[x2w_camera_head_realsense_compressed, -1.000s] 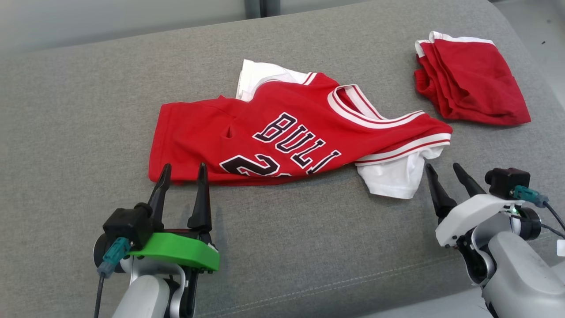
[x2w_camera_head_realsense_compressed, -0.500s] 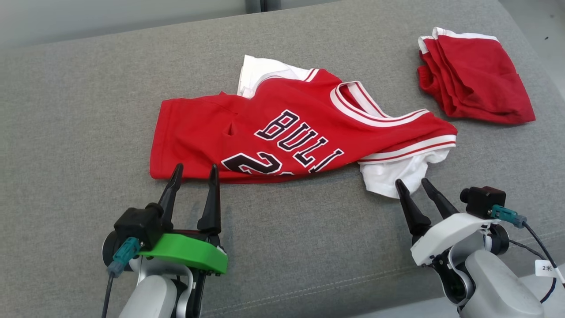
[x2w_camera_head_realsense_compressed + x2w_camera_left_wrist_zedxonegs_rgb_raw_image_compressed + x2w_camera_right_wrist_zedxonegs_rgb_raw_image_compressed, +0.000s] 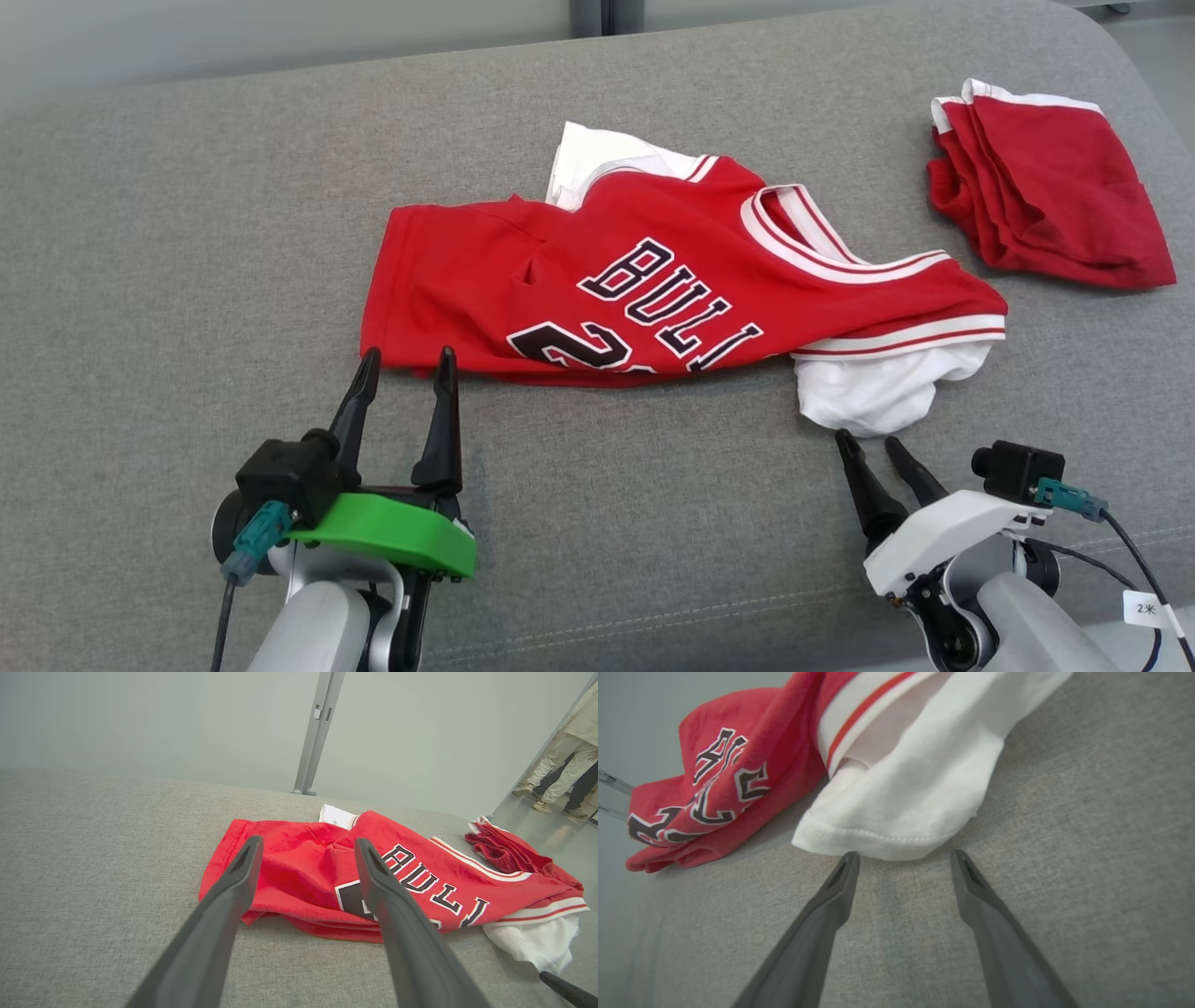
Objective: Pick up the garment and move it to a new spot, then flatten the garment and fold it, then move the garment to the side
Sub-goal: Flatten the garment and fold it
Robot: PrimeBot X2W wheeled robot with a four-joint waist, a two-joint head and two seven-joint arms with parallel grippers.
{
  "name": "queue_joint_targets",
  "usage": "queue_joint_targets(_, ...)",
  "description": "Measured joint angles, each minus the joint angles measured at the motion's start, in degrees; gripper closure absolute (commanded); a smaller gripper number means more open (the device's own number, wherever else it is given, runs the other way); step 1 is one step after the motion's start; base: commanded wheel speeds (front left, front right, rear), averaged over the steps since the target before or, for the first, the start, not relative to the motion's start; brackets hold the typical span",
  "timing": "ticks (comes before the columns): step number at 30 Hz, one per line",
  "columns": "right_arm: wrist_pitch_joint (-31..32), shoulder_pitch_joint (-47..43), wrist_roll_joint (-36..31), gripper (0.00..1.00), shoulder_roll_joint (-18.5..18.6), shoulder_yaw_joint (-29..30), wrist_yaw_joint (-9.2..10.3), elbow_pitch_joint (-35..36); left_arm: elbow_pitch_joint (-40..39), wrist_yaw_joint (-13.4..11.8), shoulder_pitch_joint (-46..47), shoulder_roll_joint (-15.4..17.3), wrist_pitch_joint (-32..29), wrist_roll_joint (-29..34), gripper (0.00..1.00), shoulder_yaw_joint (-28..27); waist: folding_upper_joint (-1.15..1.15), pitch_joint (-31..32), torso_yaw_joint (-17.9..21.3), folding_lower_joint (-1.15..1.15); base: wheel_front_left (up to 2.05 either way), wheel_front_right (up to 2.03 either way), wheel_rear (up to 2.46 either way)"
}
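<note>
Garment: red jersey with black-and-white lettering lies face up near the middle of the grey cushion. It is not flat. A crease runs through the left half, and the near long edge is tucked under, cutting off the numerals. One white sleeve sticks out at the near right, and more white cloth shows at the far edge.

Left end effector: fingers spread wide, nothing between them, tips at the jersey's near left corner by the hem. In the left wrist view the two fingers frame part of the near edge, right of that corner. They are held up clear of the cloth.

Right end effector: also wide and empty, low over the cushion. Its tips stop just short of the white sleeve's stitched hem, with a thin strip of grey fabric between.

A second red garment, bunched and white-trimmed, lies at the far right, apart from the jersey.
</note>
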State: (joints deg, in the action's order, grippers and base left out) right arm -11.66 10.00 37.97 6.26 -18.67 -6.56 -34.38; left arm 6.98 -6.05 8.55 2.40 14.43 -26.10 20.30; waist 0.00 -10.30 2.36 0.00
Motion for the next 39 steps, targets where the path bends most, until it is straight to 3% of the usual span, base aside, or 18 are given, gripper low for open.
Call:
queue_joint_targets(18, -0.5, 3.1, -2.5, 0.0, 1.6, -0.8, -0.47, -5.4, 0.7, 0.0, -0.1, 0.0, 0.0, 0.0, 0.0, 0.2, 0.0, 1.0, -0.3, 0.0, 0.0, 0.0, 0.0)
queue_joint_targets(20, -0.9, 3.6, -3.1, 0.35, 2.0, -1.3, -0.47, -6.0, 0.9, 0.0, -0.1, 0.0, 0.0, 0.0, 0.0, 0.3, 0.0, 1.0, -0.4, 0.0, 0.0, 0.0, 0.0)
queue_joint_targets(21, -0.9, 3.9, -3.2, 0.6, 2.1, -1.4, -0.47, -6.1, 0.9, 0.0, -0.1, 0.0, 0.0, 0.0, 0.0, 0.3, 0.0, 0.9, -0.4, 0.0, 0.0, 0.0, 0.0)
queue_joint_targets(25, -1.3, 5.3, -3.5, 0.85, 2.5, -1.6, -0.47, -6.2, 0.9, 0.0, -0.2, 0.0, 0.0, 0.0, 0.0, 0.2, 0.0, 0.8, -0.4, 0.0, 0.0, 0.0, 0.0)
queue_joint_targets(26, -1.5, 5.5, -3.6, 0.98, 2.5, -1.7, -0.47, -6.2, 0.9, 0.0, -0.2, 0.0, 0.0, 0.0, 0.0, 0.2, 0.0, 0.8, -0.4, 0.0, 0.0, 0.0, 0.0)
queue_joint_targets(33, -2.0, 6.7, -3.8, 1.0, 3.2, -1.9, -0.48, -5.3, 1.0, 0.0, -0.2, 0.0, 0.0, 0.0, 0.0, -1.2, 0.0, 0.6, 0.4, 0.0, 0.0, 0.0, 0.0)
queue_joint_targets(39, -2.3, 9.3, -3.8, 1.0, 3.9, -2.7, -0.48, 1.5, 1.4, 0.0, -0.4, 0.0, 0.0, 0.1, 0.0, -2.3, 0.0, 0.6, 1.8, 0.0, 0.0, 0.0, 0.0)
